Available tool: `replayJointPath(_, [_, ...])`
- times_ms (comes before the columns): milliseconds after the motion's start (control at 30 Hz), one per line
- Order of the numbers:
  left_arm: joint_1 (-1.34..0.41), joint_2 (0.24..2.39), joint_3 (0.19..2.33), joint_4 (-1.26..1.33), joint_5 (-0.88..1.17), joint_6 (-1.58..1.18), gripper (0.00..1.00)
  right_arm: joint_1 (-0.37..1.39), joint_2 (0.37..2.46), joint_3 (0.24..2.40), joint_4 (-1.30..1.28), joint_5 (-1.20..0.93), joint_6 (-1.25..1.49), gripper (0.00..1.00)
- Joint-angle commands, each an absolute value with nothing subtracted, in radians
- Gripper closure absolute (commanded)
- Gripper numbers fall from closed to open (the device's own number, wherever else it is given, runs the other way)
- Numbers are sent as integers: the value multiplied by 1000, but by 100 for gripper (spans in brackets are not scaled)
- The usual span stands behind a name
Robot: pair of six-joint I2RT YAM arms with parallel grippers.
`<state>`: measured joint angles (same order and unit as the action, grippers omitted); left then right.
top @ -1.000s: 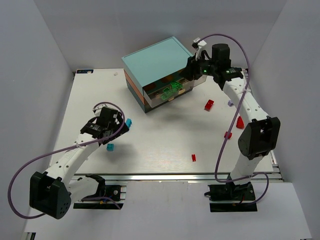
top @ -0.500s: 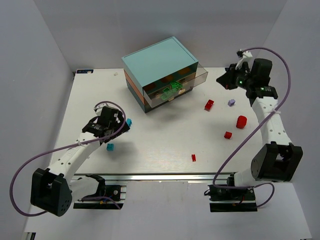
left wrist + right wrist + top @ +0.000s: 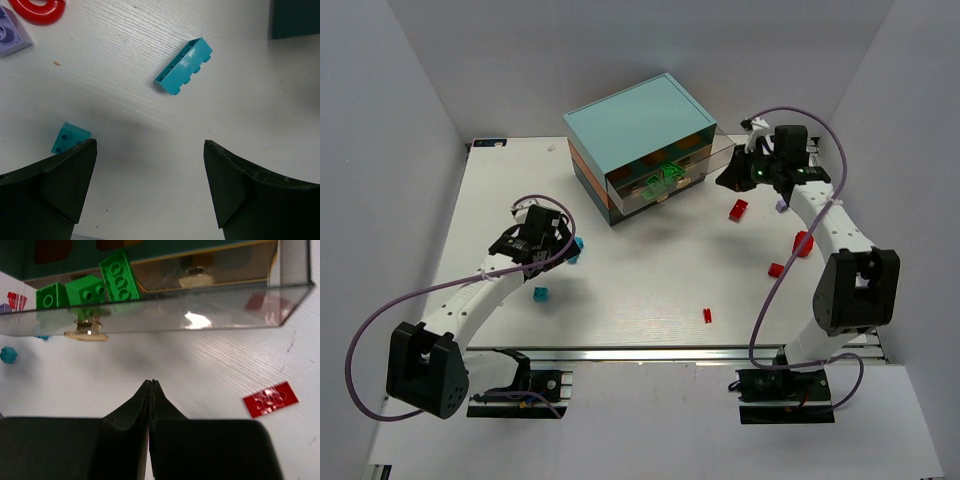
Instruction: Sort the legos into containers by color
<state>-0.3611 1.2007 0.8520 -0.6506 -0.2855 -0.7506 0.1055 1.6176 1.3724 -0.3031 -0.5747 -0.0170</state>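
The chest (image 3: 638,128) stands at the far middle of the worktop (image 3: 650,290). One clear drawer (image 3: 200,315) is pulled out toward the near right. Three green bricks (image 3: 119,276) lie in the drawer's left part, seen through its clear front wall. A tan knob (image 3: 89,331) shows at that wall just below them.

In the overhead view the right end effector (image 3: 151,385) is at the drawer's right end. Its fingers are pressed together with nothing between them, and the tip stands just short of the drawer front. A red plate (image 3: 270,399) lies flat on the worktop close by, to its right. More red pieces (image 3: 776,269) are scattered over the right half of the worktop, and a lilac piece (image 3: 781,206) lies close beside the right arm.

The left end effector (image 3: 150,145) hangs over the left half of the worktop, its fingers spread wide and holding nothing. A long cyan brick (image 3: 183,73) lies slantwise ahead of the gap between the fingers, apart from both. A small cyan brick (image 3: 70,138) appears just beside one fingertip in the wrist view, and I cannot tell whether they touch. In the overhead view it lies nearer the bases than the end effector. At the edge of the left wrist view a red ring (image 3: 37,7) and a lilac brick (image 3: 12,35) lie near each other on the worktop, outside any drawer.
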Motion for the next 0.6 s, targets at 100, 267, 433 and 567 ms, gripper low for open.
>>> replayJointPath(100, [-354, 1166, 877, -666, -318, -759, 3, 179, 1719, 1497, -218, -508, 64, 100])
replayJointPath(267, [-354, 1172, 897, -692, -333, -759, 2, 229, 1802, 1589, -161, -473, 115, 100])
replayJointPath(433, [-354, 1192, 908, -704, -336, -759, 2, 273, 1893, 1693, -146, -430, 152, 100])
replayJointPath(567, [-354, 1196, 925, -722, -347, -758, 2, 296, 1966, 1767, -118, -405, 167, 100])
